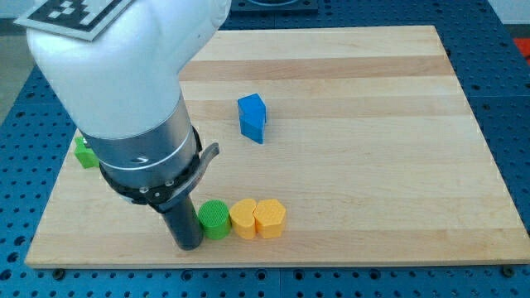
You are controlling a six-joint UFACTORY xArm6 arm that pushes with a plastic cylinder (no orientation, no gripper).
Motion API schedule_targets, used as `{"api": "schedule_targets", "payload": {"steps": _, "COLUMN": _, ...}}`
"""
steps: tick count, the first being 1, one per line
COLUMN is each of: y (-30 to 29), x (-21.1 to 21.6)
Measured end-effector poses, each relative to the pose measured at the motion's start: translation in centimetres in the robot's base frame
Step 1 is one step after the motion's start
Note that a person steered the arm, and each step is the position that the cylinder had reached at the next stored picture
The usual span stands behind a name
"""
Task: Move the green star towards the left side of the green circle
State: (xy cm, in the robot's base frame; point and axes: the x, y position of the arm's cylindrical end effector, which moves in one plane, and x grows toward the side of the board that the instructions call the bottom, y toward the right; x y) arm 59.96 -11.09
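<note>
My tip (187, 246) holds nothing and stands touching the left side of the green circle (215, 219), while the green star (84, 152), half hidden behind the arm, lies well apart to my tip's upper left, so it probably must go around it.

From my feed the light is bright and even, shadows soft beneath the blocks; my arm (124, 74) looms large, its white shell nearly washed out
</note>
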Motion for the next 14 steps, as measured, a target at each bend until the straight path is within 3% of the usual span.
{"api": "schedule_targets", "payload": {"steps": 1, "y": -3.0, "x": -0.4}}
{"api": "schedule_targets", "payload": {"steps": 2, "y": -5.0, "x": -3.6}}
{"api": "schedule_targets", "payload": {"steps": 5, "y": -8.3, "x": -18.1}}
{"api": "schedule_targets", "payload": {"steps": 6, "y": -12.2, "x": -20.4}}
{"api": "schedule_targets", "payload": {"steps": 8, "y": -17.7, "x": -17.1}}
{"api": "schedule_targets", "payload": {"steps": 12, "y": -10.9, "x": -7.7}}
{"api": "schedule_targets", "payload": {"steps": 14, "y": -10.1, "x": -7.8}}
